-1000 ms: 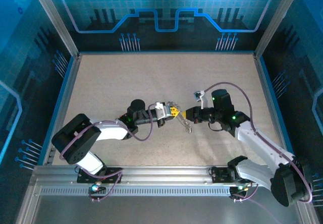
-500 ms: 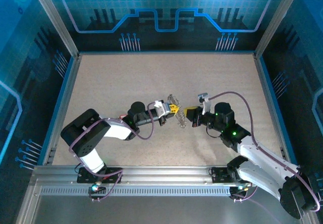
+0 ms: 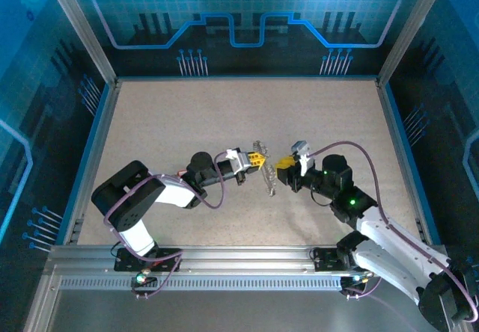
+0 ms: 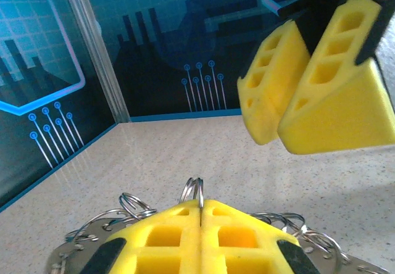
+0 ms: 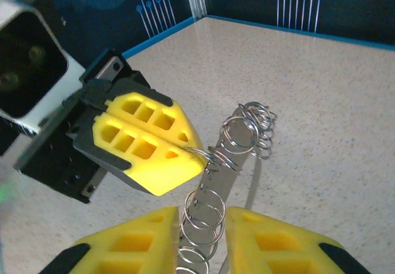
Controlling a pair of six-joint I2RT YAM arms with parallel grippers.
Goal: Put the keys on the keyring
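Keyring (image 3: 267, 175) is near the middle of the table (image 3: 187, 115), a speckled beige top walled by blue printed panels. It hangs between my two grippers, and I cannot tell whether any part of it rests on the surface. Up close in the right wrist view it is a flat, narrow strip of grey metal (image 5: 214, 176) with coiled wire rings threaded along it. I count about five coils or clusters down its length, the thickest bunch at the far end. The wire is thin, bright and springy-looking. I cannot pick out separate keys among the metal.

From the keyring, the left gripper (image 3: 258, 158) is at 10 o'clock and the right gripper (image 3: 283, 166) at 3 o'clock. The left one's blocky yellow honeycombed fingers are clenched together, pinching one wire ring between their tips; the left wrist view shows that ring standing up out of the seam. The right one's jaws are parted, and the strip is beyond their tips. Neither pad touches it.
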